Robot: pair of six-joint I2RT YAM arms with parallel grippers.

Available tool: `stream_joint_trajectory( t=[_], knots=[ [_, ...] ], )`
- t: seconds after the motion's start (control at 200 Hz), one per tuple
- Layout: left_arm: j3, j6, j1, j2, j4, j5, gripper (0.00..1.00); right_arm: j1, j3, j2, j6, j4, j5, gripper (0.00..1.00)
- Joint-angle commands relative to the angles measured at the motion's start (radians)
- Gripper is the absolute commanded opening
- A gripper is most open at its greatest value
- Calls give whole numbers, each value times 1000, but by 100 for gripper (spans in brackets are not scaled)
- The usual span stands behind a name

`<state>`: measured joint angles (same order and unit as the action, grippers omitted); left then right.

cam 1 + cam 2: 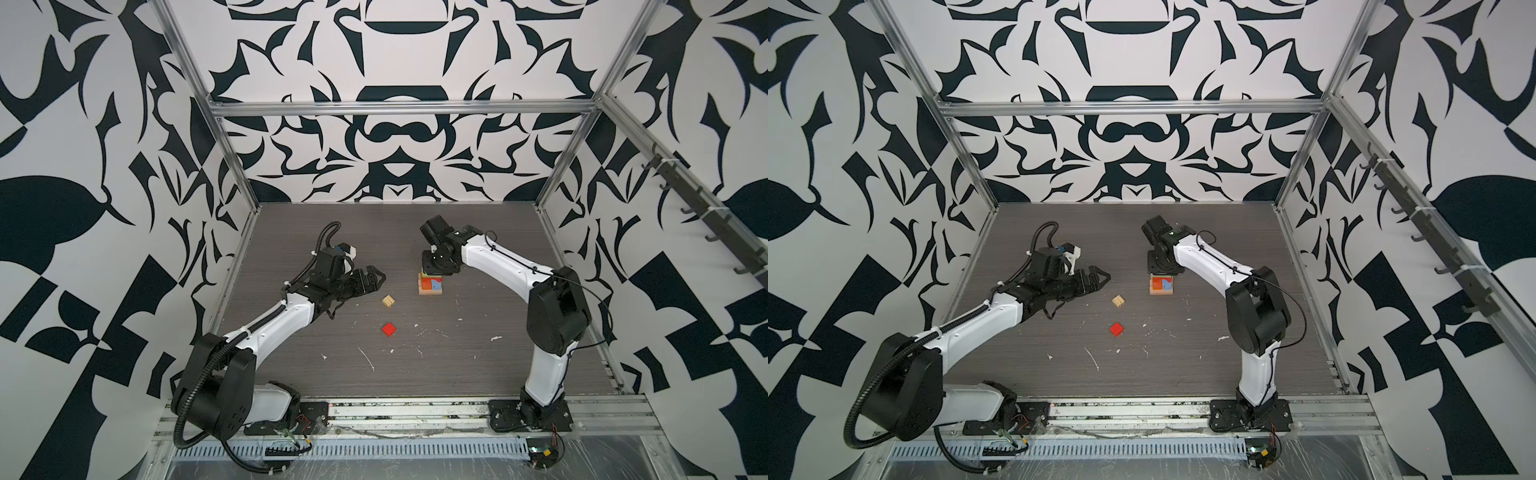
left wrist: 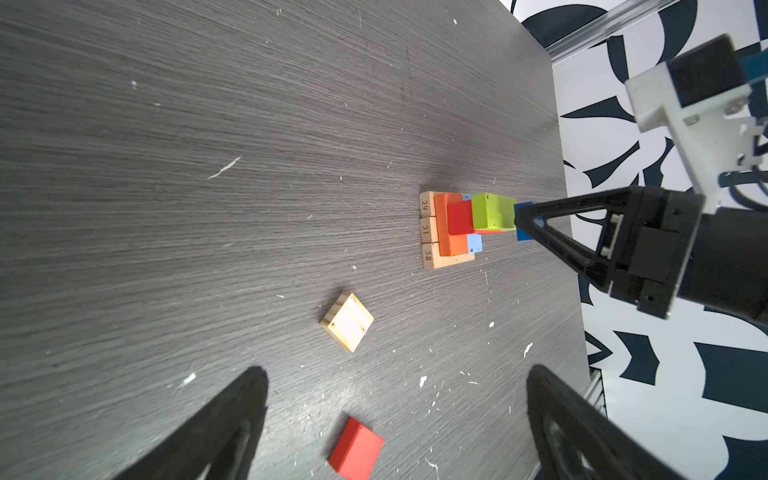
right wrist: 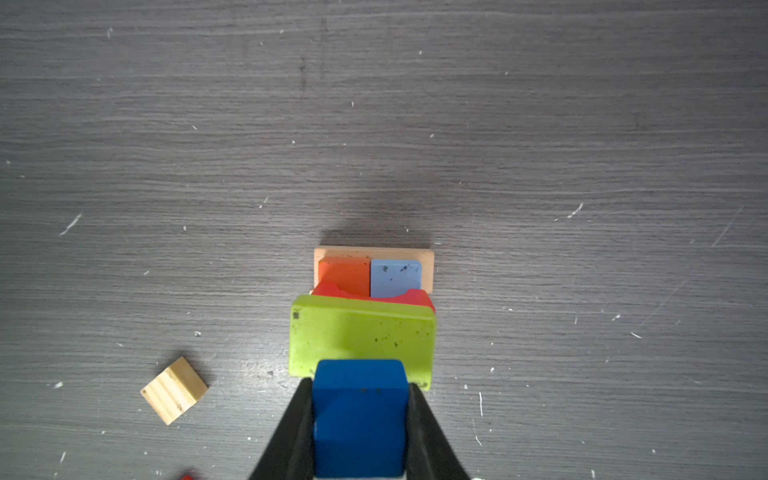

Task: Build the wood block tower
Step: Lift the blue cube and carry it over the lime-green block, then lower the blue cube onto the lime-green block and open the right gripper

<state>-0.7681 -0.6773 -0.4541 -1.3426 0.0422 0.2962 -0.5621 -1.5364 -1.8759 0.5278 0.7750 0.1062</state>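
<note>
The wood block tower (image 2: 446, 237) is coloured, from the bottom up: plain tan base blocks (image 2: 428, 228) printed with dark numerals, an orange block (image 3: 344, 274) beside a light blue block (image 3: 395, 277) flecked with dark specks, a red block (image 2: 459, 218), then a lime green block (image 3: 361, 336), likewise speckled. A dark blue block (image 3: 359, 415) is clamped by the black right gripper (image 3: 360, 386); the left gripper (image 2: 397, 370) is black too. In a top view, at eight o'clock of the tower, a loose tan block (image 1: 388, 301) is marked with pale stripes, and at six o'clock of it a loose red block (image 1: 389, 329) is seen. The tabletop (image 1: 457, 374) is grained dark grey with white flecks; the walls (image 1: 395, 137) are patterned in black on white
</note>
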Motion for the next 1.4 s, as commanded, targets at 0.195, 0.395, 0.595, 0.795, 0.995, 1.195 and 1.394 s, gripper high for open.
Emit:
stream_joint_trajectory(
  t=[0.195,0.395,0.595,0.795,0.995,1.195,1.394],
  knots=[
    [2,0,-5,18,12,8,100,1,-67,-9,-7,29,26,17],
    [5,1,-4,20,13,6,100,2,-81,-21,-8,34,30,18],
    [8,1,-4,22,13,4,100,1,-87,-30,-7,33,30,18],
    [9,1,-4,22,14,1,100,2,-82,-35,-6,32,30,19],
    [10,2,-4,22,13,1,100,2,-84,-40,-6,32,35,20],
    [12,2,-4,19,10,1,100,1,-87,-49,-8,32,35,21],
    [14,4,-4,22,9,-2,100,2,-87,-57,-8,28,27,21]
  ],
)
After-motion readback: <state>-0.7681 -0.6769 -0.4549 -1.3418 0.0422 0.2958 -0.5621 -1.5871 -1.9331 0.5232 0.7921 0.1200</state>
